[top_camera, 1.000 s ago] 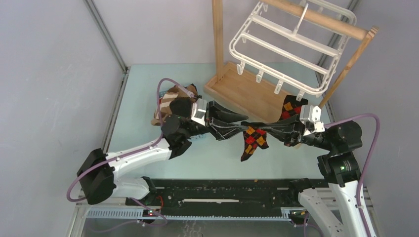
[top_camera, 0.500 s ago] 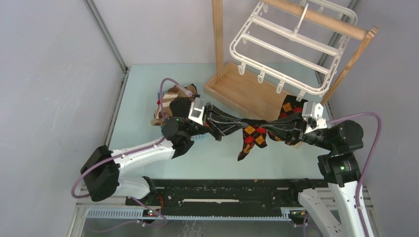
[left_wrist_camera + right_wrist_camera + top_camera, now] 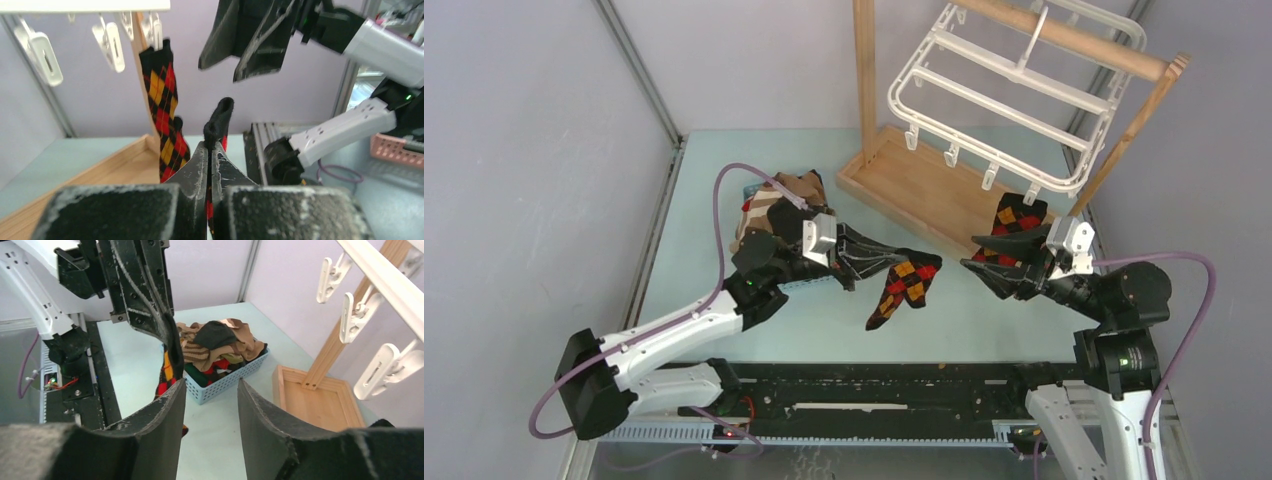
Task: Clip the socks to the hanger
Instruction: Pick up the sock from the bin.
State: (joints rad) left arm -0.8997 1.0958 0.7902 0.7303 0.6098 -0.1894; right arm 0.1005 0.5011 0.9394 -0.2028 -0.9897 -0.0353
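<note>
My left gripper (image 3: 890, 262) is shut on the black cuff of an argyle sock (image 3: 904, 285), which hangs from it above the table. In the left wrist view the cuff (image 3: 220, 119) sticks up out of the shut fingertips (image 3: 200, 155). My right gripper (image 3: 969, 253) stands open and empty just right of that sock, apart from it. Its fingers (image 3: 165, 410) frame bare table and a corner of the blue basket. A second argyle sock (image 3: 1016, 215) hangs from a clip of the white hanger (image 3: 1014, 95). More socks (image 3: 220, 340) fill the blue basket (image 3: 227, 382).
The hanger hangs on the round rail of a tan wooden stand (image 3: 904, 185), whose tray-like base lies behind both grippers. Free white clips (image 3: 352, 315) hang along the hanger's lower bar. The basket (image 3: 819, 282) sits under the left arm. Grey walls close in both sides.
The right gripper let go of the argyle sock, opened and drew back to the right. The left gripper shut on the sock and carried it a little left.
</note>
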